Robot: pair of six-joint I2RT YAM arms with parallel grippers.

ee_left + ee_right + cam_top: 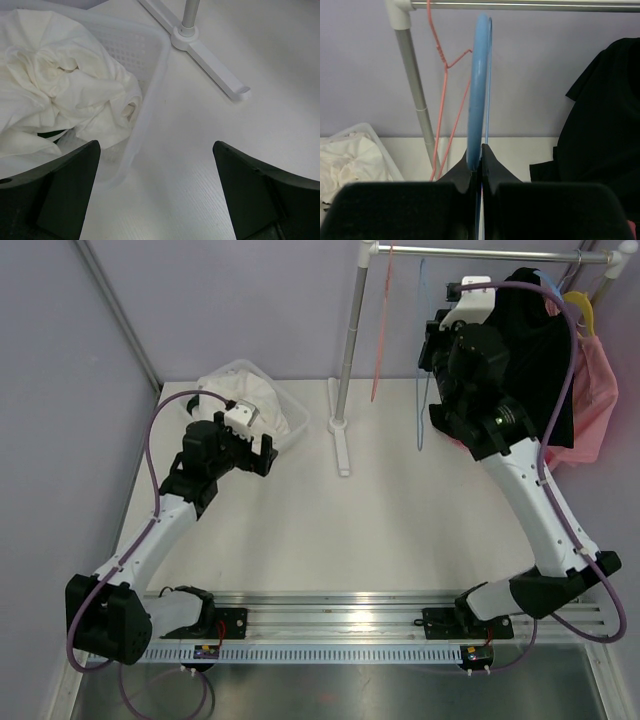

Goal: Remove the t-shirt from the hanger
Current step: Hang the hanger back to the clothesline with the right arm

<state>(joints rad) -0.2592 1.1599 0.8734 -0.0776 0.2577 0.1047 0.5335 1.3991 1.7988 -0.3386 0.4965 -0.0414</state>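
At least four hangers are on the one rack (350,340): a blue hanger (479,90) pinched in the right pincer (479,150), a red wire hanger (445,65) just left of that pincer, and a yellow hanger (583,308) and a second blue one off to its right. Two garments hang to the right pincer's right, a black t-shirt (605,140) and a pink garment (598,400). One basket (160,65) lies ahead and left of the left pincer (156,147), holding one heap of white cloth (60,85) whose pieces cannot be counted; the pincers number two.
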